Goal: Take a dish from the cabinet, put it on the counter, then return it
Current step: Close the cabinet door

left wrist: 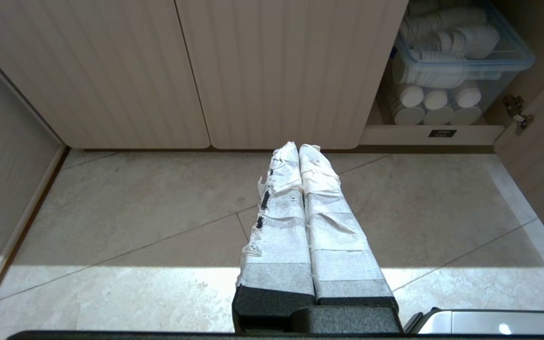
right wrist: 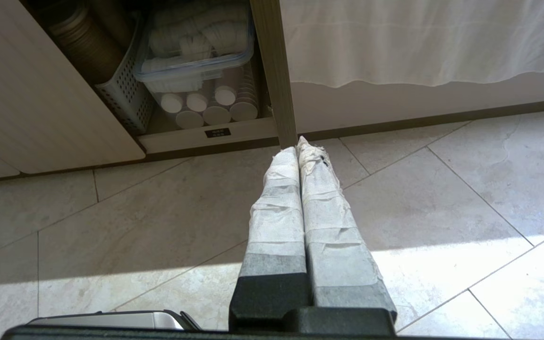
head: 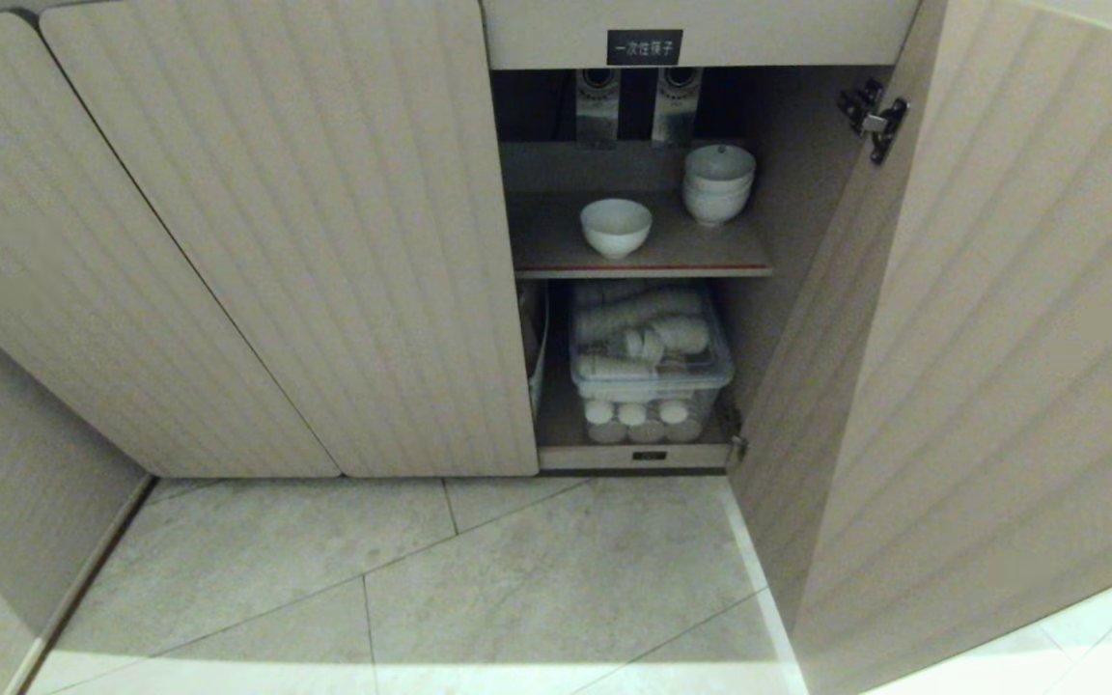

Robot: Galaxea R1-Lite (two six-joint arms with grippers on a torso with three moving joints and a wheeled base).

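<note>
The left gripper (left wrist: 299, 147) has its taped fingers pressed together on nothing, hanging over the floor tiles (left wrist: 149, 212) before the cabinet (head: 276, 241). The right gripper (right wrist: 299, 147) is likewise closed and empty, near the edge of the open door (head: 1000, 338). The dish (head: 616, 227), a plain white footed bowl, sits upright near the shelf's (head: 556, 246) front edge, apart from the stacked bowls (head: 718, 183) toward its back right corner.

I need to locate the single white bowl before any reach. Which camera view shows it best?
The head view: the single white bowl stands alone on the cabinet's upper shelf, left of the stack of bowls. Neither wrist view shows it; both look at the floor and the lower compartment with its clear plastic bin.
</note>
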